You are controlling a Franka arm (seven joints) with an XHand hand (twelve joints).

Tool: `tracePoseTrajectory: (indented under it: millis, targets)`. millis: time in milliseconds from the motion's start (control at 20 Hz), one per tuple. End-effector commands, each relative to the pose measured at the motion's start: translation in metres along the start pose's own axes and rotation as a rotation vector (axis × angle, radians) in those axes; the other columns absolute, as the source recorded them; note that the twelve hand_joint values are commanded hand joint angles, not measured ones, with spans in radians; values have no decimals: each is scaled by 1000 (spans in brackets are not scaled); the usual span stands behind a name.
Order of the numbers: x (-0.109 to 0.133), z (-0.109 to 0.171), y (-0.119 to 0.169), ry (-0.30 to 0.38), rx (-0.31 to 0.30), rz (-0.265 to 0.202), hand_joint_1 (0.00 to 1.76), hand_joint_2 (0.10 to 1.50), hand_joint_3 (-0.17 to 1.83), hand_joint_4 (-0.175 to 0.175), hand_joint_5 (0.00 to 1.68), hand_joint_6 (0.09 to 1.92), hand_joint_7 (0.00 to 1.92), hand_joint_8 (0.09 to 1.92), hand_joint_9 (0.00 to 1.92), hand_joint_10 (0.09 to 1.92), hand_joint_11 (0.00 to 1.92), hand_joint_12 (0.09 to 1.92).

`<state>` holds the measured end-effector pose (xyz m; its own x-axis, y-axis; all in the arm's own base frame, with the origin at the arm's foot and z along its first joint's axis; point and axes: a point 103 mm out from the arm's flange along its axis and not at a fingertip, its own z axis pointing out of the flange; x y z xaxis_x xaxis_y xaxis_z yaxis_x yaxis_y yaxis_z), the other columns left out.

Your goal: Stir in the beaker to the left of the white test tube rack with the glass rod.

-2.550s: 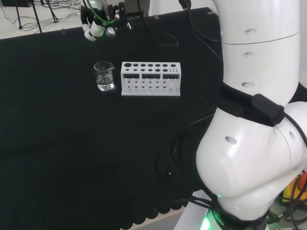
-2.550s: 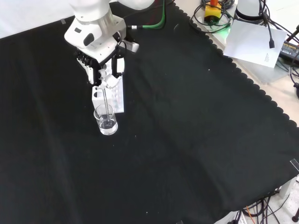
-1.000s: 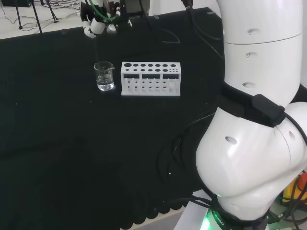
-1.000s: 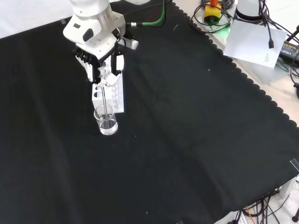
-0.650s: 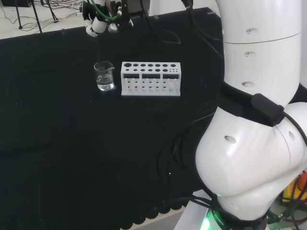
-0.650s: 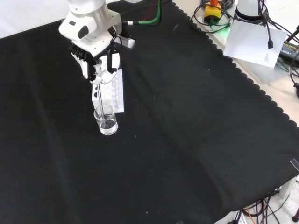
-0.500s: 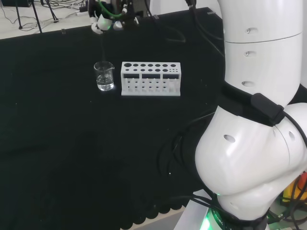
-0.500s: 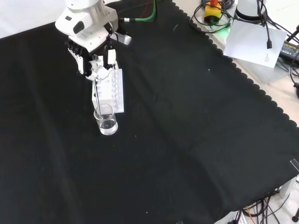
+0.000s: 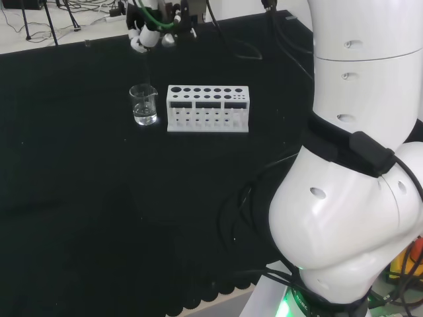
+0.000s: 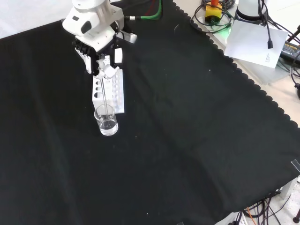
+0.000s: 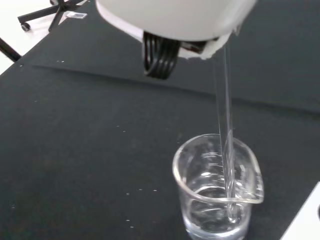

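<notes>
A small clear beaker [image 9: 144, 105] [image 10: 106, 121] [image 11: 218, 186] with a little clear liquid stands on the black cloth just left of the white test tube rack [image 9: 208, 108] in the head view. In the front view the rack [image 10: 111, 91] lies behind the beaker. My hand [image 9: 151, 34] [image 10: 102, 64] hangs above the beaker with its fingers pinched on a thin glass rod [image 10: 105, 96] [image 11: 226, 125]. The rod slants down from the fingers, and its lower end sits in the liquid near the beaker's wall.
The arm's big white links [image 9: 350, 165] take up the right of the head view. Cables, a paper sheet [image 10: 255, 42] and a yellow device [image 10: 213, 10] lie beyond the cloth's scalloped edge at the front view's top right. Black cloth [image 10: 187, 140] stretches wide around the beaker.
The hand has shifted a little above the beaker, going left and up in the front view and then back right. The rod's tilt changed with it; its tip stays in the beaker.
</notes>
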<state>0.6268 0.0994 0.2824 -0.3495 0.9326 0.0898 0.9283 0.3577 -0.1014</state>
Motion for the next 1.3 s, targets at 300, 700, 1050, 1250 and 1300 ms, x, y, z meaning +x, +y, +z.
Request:
tracePoseTrajectory:
  millis: [300,700,1050,1250,1300]
  targets:
    - [33,-2,15,-28,-7,-35,1221,591,836,-175,1213,850,1521,1124,1811,885,1767,753]
    - [-22,-8,10,-7,-25,22,1221,592,836,-175,1212,850,1521,1124,1812,885,1767,754]
    - [-24,-5,-5,-4,-17,17,1221,592,836,-175,1212,851,1522,1124,1813,884,1767,754]
    - [-10,-11,-10,-14,-20,3,1220,592,836,-175,1212,851,1522,1123,1814,884,1767,754]
    - [-8,-11,-12,-16,-19,1,1220,592,836,-175,1213,851,1522,1123,1814,884,1768,754]
